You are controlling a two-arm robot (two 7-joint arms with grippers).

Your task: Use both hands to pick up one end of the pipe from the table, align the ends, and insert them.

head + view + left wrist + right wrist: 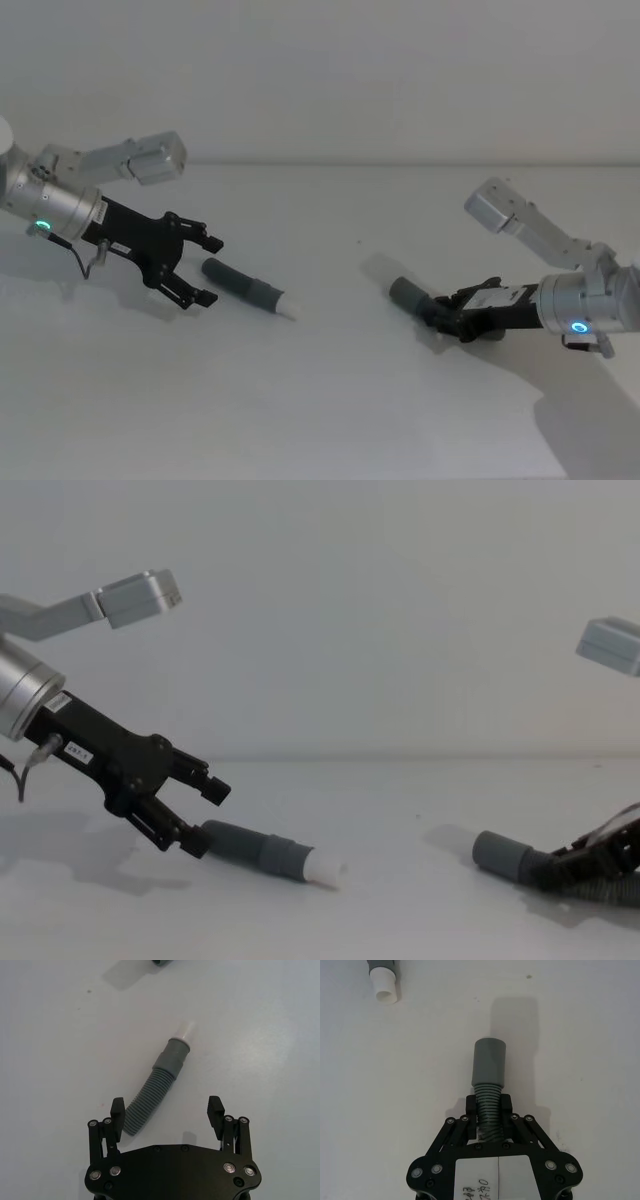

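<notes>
- Straddling the pipe's (150, 1102) corrugated part behind the white-tipped end (262, 291), which lay on the table (320, 400), the left gripper (209, 270) had its jaws spread wide.
- The right gripper (440, 312) clamped the pipe just behind the plain cuff (408, 295).

Read on the white label (497, 1177) across the back of the right gripper (488, 1105), at 6 o'clock from the pipe (488, 1062) clamped in its jaws: dark handwritten marks running off the lower edge, possibly "247" beside "7-40", turned sideways and cut short. In the chest view, found up the wrist of the left gripper (207, 817), at 10 o'clock from its jaws: a small white tag (75, 750) carrying a short dark code, too small to make out. In the head view, more white patches on both arms, print too fine to read.
</notes>
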